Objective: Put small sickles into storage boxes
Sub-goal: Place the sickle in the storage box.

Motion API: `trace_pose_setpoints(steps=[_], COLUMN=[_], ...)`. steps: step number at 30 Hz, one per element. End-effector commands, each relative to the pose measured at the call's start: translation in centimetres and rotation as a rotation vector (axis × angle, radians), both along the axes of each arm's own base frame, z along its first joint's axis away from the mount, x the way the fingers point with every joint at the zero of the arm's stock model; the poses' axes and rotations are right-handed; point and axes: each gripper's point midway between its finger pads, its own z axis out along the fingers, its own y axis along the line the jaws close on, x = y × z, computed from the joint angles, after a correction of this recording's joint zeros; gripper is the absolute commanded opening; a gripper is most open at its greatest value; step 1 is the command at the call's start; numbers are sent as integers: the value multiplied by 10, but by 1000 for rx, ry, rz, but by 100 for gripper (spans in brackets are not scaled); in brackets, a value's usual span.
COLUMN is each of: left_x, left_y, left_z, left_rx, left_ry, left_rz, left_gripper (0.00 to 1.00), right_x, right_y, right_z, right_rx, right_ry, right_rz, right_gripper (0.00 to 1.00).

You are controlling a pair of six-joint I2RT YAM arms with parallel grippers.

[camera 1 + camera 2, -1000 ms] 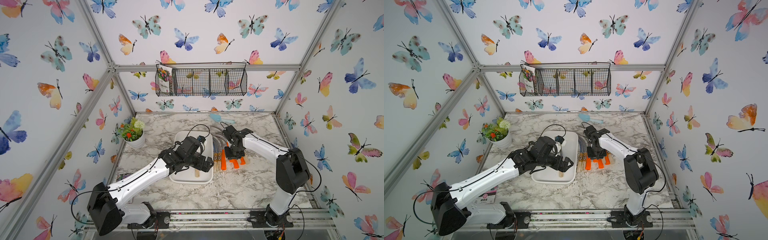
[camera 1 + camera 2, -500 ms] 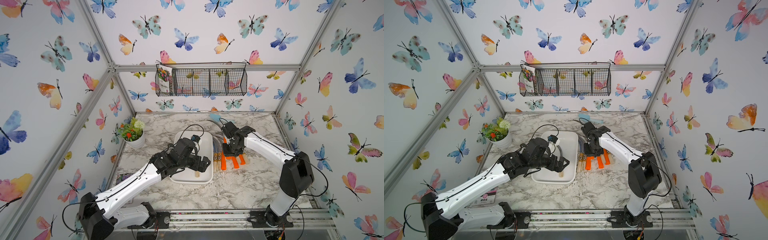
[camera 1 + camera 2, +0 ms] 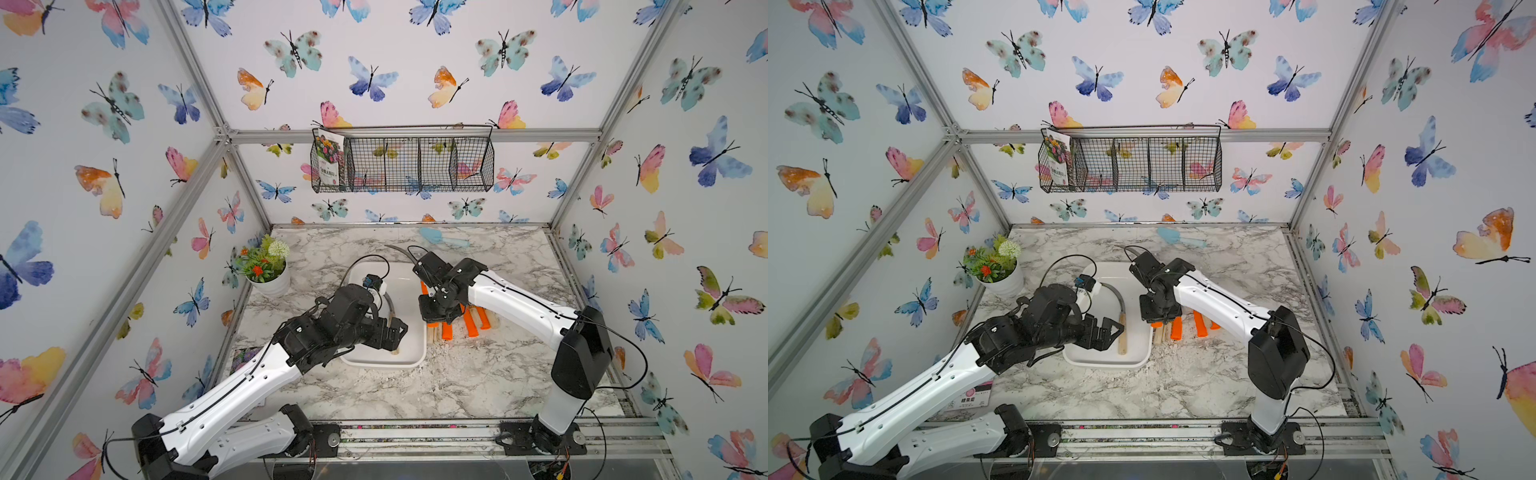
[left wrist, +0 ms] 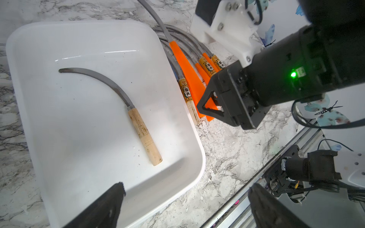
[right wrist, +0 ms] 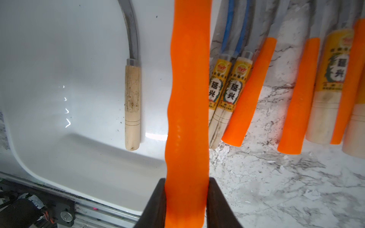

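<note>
Grey-veined marble tabletop [image 3: 457, 382], butterfly-papered walls all round.

Nearest: left gripper [image 4: 185, 205], black fingers spread wide, empty, above the near end of the white shallow rectangular tray [image 4: 98, 39].

On the tray floor: wooden-handled sickle [image 4: 142, 132], curved grey blade, pale soiled grip, lying flat; partly hidden behind the left arm in the top left view.

Just beside: right gripper [image 5: 186, 183], clamped on the orange-handled sickle [image 5: 187, 98], held up about over the tray's rim; blade cut off in the right wrist view.

Past the rim: remaining sickles [image 5: 246, 88] bunched on the marble, orange and gold-labelled wooden handles, blades overlapping; count unclear under the right arm.

Farther back: pale blue trowel [image 3: 440, 237], blurred; potted flowers [image 3: 266, 266]; black wire basket [image 3: 403, 164] on the back wall.
</note>
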Motion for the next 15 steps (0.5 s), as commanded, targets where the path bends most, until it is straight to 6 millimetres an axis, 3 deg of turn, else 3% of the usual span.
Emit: trace_pose_setpoints(steps=[1,9,15], left_x=[-4,-10,-12], left_y=[13,24,29], left_z=[-1,4,5], left_rx=[13,15,23], left_ry=[3,-2,2], left_rz=[37,54,65], left_gripper=[98,98,98], right_x=[-7,-26,-30], right_y=[15,39,50], right_z=[-1,-27,-48], right_rx=[21,48,39], right_ry=[18,66,92], right_rz=[-19,-1,11], right_gripper=[8,8,8])
